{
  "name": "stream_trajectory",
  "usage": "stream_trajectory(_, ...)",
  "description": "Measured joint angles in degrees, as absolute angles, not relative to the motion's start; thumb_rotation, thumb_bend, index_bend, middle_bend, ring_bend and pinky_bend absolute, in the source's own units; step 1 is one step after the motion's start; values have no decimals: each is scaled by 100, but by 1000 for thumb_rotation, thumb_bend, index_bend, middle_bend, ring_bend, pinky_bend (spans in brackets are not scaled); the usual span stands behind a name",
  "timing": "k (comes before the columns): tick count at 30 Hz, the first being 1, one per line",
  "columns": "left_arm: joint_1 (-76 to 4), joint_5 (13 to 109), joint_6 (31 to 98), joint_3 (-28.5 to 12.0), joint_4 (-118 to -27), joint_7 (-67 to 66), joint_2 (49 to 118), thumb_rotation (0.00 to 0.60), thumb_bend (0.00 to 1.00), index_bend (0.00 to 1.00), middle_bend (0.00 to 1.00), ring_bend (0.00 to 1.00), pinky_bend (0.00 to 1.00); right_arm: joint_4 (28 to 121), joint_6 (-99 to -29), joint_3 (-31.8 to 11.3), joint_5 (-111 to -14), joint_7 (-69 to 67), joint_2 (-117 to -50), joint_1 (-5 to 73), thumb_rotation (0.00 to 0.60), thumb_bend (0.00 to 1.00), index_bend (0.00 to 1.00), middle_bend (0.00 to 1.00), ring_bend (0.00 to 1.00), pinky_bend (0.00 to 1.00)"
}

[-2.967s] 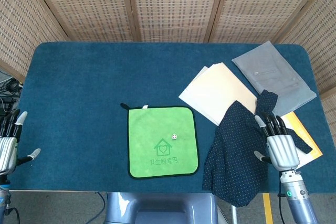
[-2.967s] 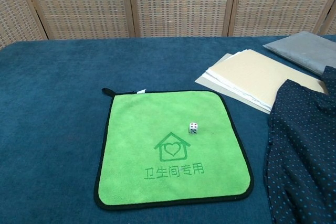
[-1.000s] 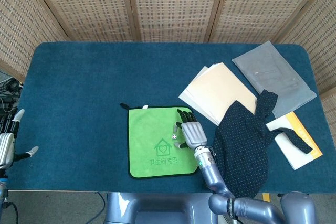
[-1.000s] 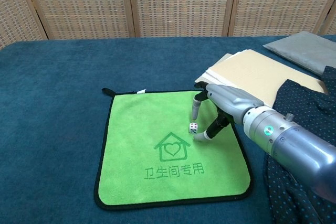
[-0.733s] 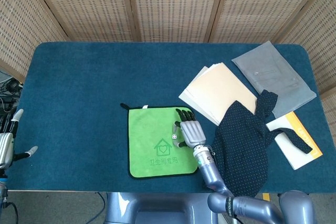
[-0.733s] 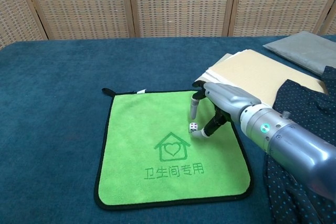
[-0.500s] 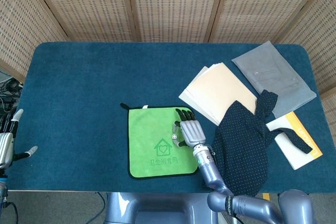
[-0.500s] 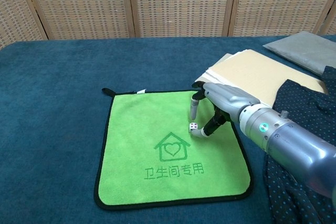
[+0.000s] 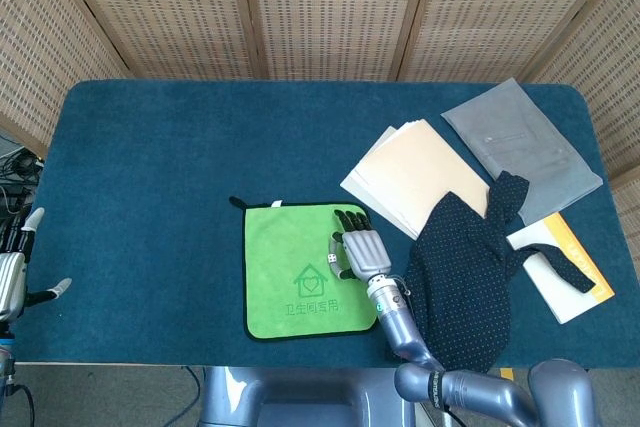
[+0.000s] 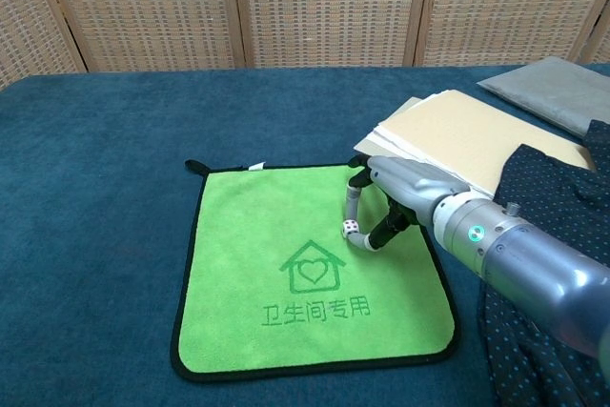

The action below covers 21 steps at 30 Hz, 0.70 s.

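left of green cloth (image 9: 310, 270): bare blue counter (image 9: 150, 197), lots of room | behind green cloth: open counter to the wall | right of green cloth: dotted dark cloth (image 9: 465, 277) close by, paper stack (image 9: 415, 175) and gray folder (image 9: 520, 147) farther back, tight | on green cloth: tiny dice (image 10: 351, 229)

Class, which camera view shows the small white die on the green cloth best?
The chest view: the small white die shows clearly between the right hand fingertips. In the head view, it shows but looks smaller.

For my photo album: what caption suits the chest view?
Right robot hand pinching a small die on a green cloth.
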State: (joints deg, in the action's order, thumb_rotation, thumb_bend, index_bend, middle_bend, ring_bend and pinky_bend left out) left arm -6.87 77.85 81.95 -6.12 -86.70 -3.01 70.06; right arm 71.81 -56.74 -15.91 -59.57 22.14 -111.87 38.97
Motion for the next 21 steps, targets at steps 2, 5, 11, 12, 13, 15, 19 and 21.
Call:
stream_trajectory(2,-685,7802,8210,-609,-8673,-300,7004,600,0,0,0,0,0,7207,-5683,-1587,-5948,2221,-11183,3902,600,544,558,131,0,0)
stream_trajectory(5,-683,7806,8216,-606,-8672,-299,7004,600,0,0,0,0,0,7262,-5720,-1583,-5955,2230,-11163,3903,600,544,557,131,0,0)
stream_trajectory(11,-674,7809,8242,-612,-8667,-274,7000,600,0,0,0,0,0,7480,-5875,-1625,-6036,2263,-11009,3897,600,541,555,130,0,0)
stream_trajectory(12,-674,7811,8242,-611,-8666,-275,7000,600,0,0,0,0,0,7540,-5908,-1641,-6058,2270,-10965,3896,600,540,553,127,0,0)
stream_trajectory(13,-675,7814,8242,-608,-8667,-279,7000,600,0,0,0,0,0,7629,-5957,-1666,-6091,2285,-10896,3898,600,540,552,126,0,0)
stream_trajectory(15,-675,7821,8245,-605,-8671,-288,7000,600,0,0,0,0,0,7776,-6040,-1717,-6147,2322,-10777,3904,600,540,547,121,0,0)
stream_trajectory(19,-672,7837,8265,-599,-8692,-318,7000,600,0,0,0,0,0,8137,-6228,-1921,-6232,2462,-10452,3946,600,537,535,113,0,0)
stream_trajectory(21,-671,7840,8270,-596,-8702,-330,6999,600,0,0,0,0,0,8274,-6294,-2019,-6237,2541,-10307,3968,600,527,527,108,0,0)
